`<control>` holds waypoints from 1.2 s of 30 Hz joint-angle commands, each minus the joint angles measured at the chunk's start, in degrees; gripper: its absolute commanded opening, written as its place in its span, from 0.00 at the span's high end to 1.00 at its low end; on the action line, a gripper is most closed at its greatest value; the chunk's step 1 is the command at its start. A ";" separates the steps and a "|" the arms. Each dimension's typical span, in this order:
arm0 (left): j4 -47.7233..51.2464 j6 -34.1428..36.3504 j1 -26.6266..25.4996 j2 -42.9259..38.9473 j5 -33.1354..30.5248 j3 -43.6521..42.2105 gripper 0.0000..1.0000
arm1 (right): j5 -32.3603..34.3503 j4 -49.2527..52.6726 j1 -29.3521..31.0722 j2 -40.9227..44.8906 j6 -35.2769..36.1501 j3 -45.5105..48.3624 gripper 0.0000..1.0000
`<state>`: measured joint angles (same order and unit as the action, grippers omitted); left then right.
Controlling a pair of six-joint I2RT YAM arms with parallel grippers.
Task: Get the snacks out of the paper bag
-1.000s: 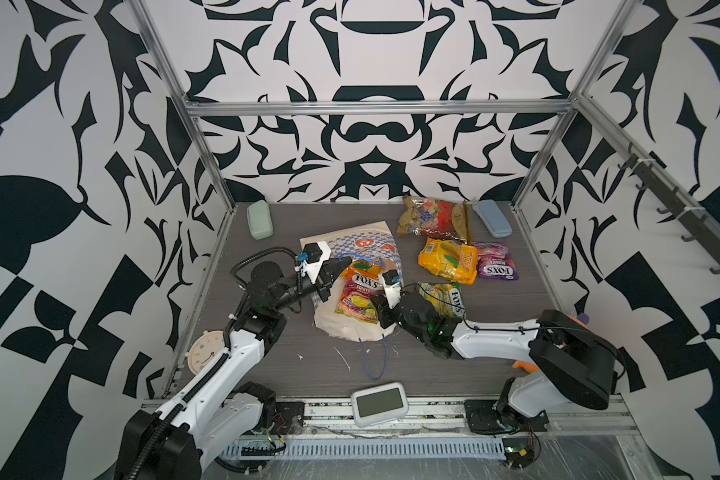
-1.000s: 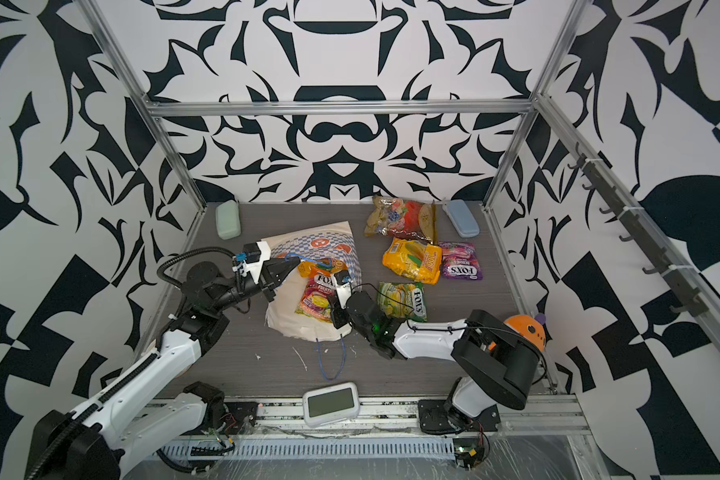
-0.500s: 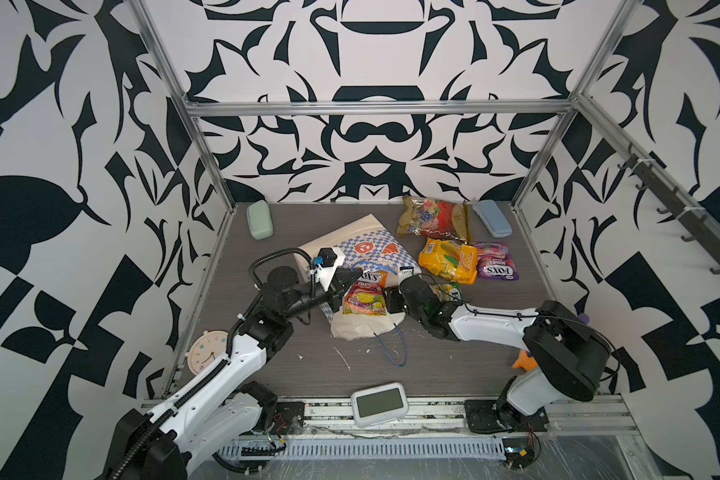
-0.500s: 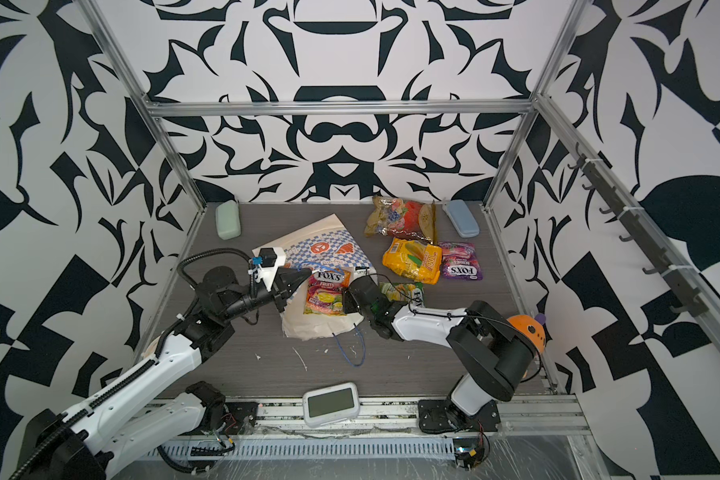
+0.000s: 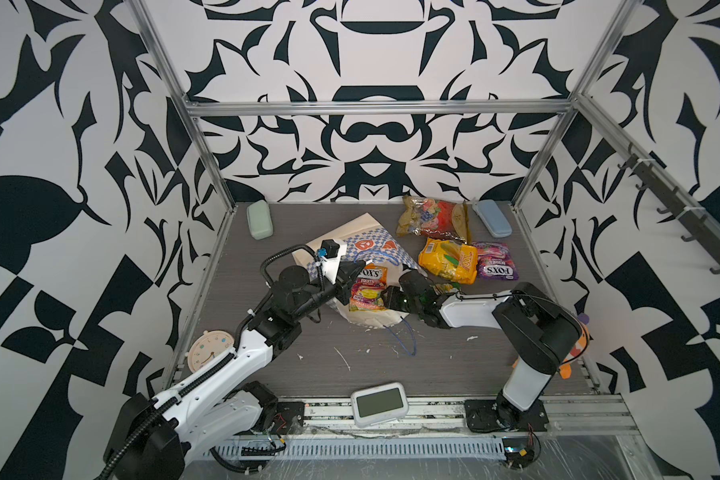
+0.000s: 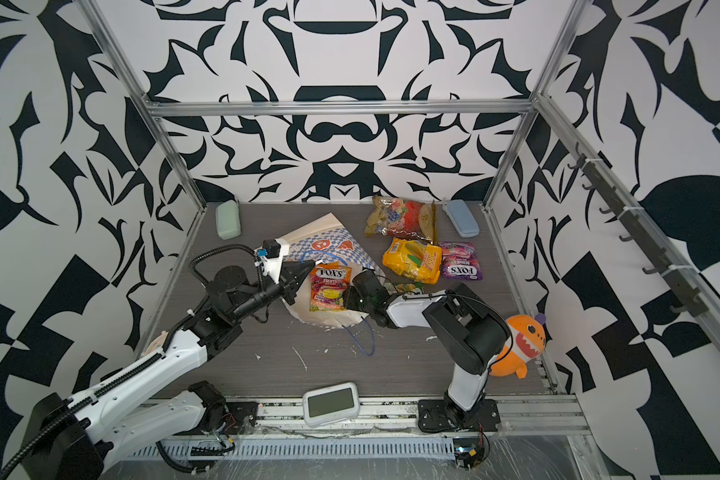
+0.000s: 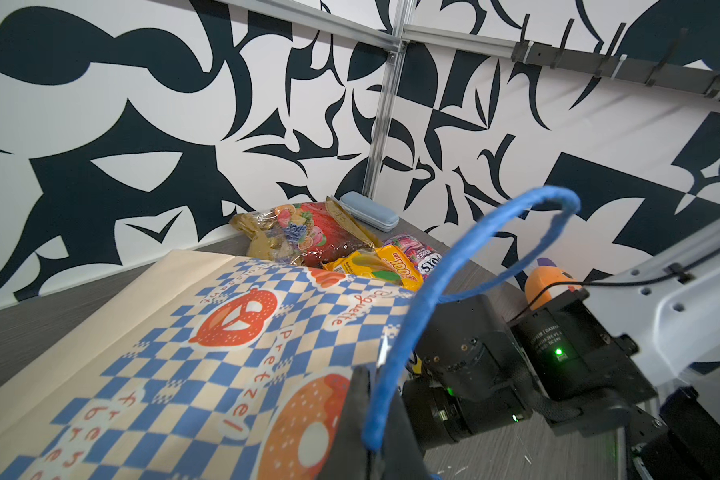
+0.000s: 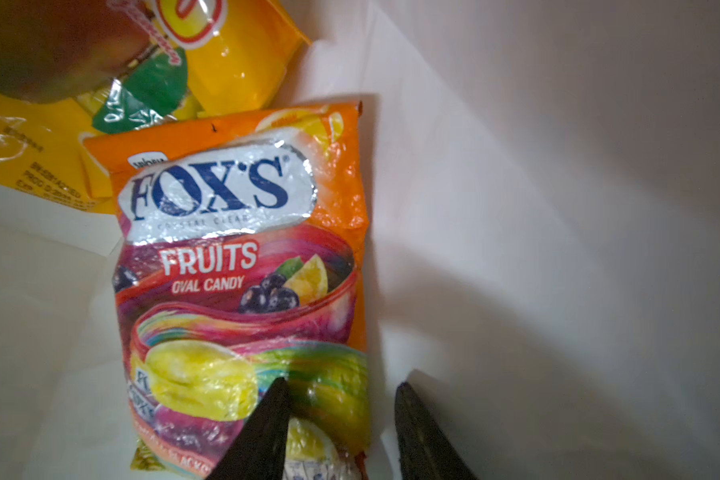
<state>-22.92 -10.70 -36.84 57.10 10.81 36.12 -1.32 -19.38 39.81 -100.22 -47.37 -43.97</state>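
Observation:
The paper bag (image 5: 375, 243) (image 6: 329, 241) lies on its side with its mouth toward the front. My left gripper (image 5: 360, 266) (image 7: 375, 386) is shut on its top rim and blue cord handle (image 7: 433, 286). An orange-pink FOX'S packet (image 5: 366, 289) (image 8: 233, 270) lies in the mouth, and a yellow bag (image 8: 233, 54) lies deeper inside. My right gripper (image 5: 385, 297) (image 8: 341, 386) is open, with one finger over the packet's near corner and the other on the white lining. A green packet (image 6: 404, 286) peeks from under the right arm. Yellow (image 5: 447, 259), purple (image 5: 495, 266) and red-gold (image 5: 433, 218) snacks lie outside.
A green case (image 5: 260, 219) and a blue case (image 5: 492, 218) sit at the back corners. A white timer (image 5: 378, 404) rests on the front rail and a round clock (image 5: 208, 351) at the left edge. An orange plush shark (image 6: 520, 345) is at the right. The bag's other blue cord (image 5: 404, 340) handle lies on the table.
My left gripper still holds the bag's rim up, so the mouth gapes. My right gripper's jaws have widened and now straddle the FOX'S packet's corner.

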 commanded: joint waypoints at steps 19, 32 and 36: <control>-2.22 -0.10 -0.34 -0.47 -2.85 0.35 1.00 | -9.39 -26.45 -0.84 -7.92 -14.44 3.10 1.00; -2.73 0.85 -0.29 -0.95 -5.03 -0.61 1.00 | -9.23 -21.34 -1.05 4.56 -11.26 7.43 1.00; -2.21 0.93 -0.34 -0.42 -6.11 -0.10 1.00 | -9.25 -18.84 -1.06 9.42 -9.95 8.17 1.00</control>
<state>-23.33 -9.85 -37.21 56.90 6.22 35.99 -11.73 -39.46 39.18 -94.50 -59.29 -36.07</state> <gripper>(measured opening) 0.045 0.051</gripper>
